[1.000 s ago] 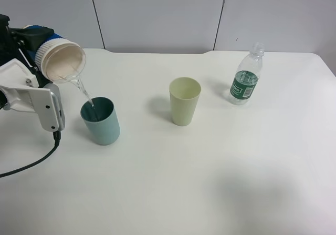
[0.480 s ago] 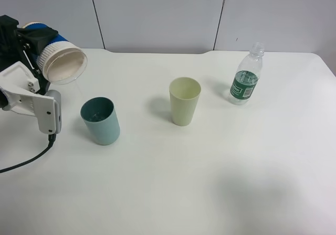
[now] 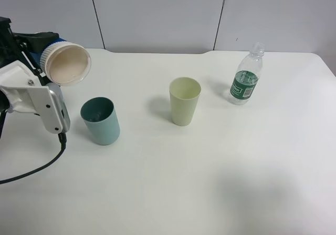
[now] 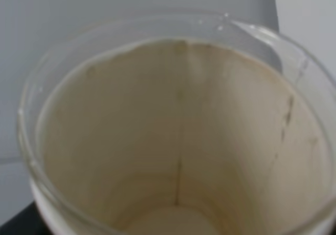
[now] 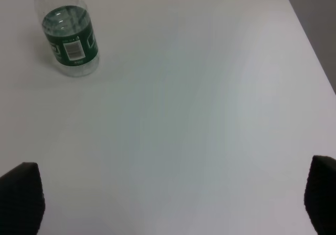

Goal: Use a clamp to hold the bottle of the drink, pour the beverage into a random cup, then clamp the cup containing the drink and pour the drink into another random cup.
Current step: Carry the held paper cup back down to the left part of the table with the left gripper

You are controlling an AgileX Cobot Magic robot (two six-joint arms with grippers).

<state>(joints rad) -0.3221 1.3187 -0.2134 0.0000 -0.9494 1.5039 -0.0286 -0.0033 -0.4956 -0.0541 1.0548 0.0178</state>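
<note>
Stream gone since a second ago; white cup [image 3: 65, 62] has tipped back up, mouth still sideways, above and left of teal cup [image 3: 100, 120]. Second pour looks finished. Left gripper [image 3: 39, 56] stays clamped on the white cup; fingers mostly hidden. Left to right on the table [image 3: 173, 182]: teal cup, green cup [image 3: 184, 101], bottle [image 3: 245, 76] upright far right. Left wrist view shows white cup [image 4: 178, 135] interior empty, stained. Right wrist view shows right gripper [image 5: 173, 198] spread wide, empty, near bottle [image 5: 67, 32].
</note>
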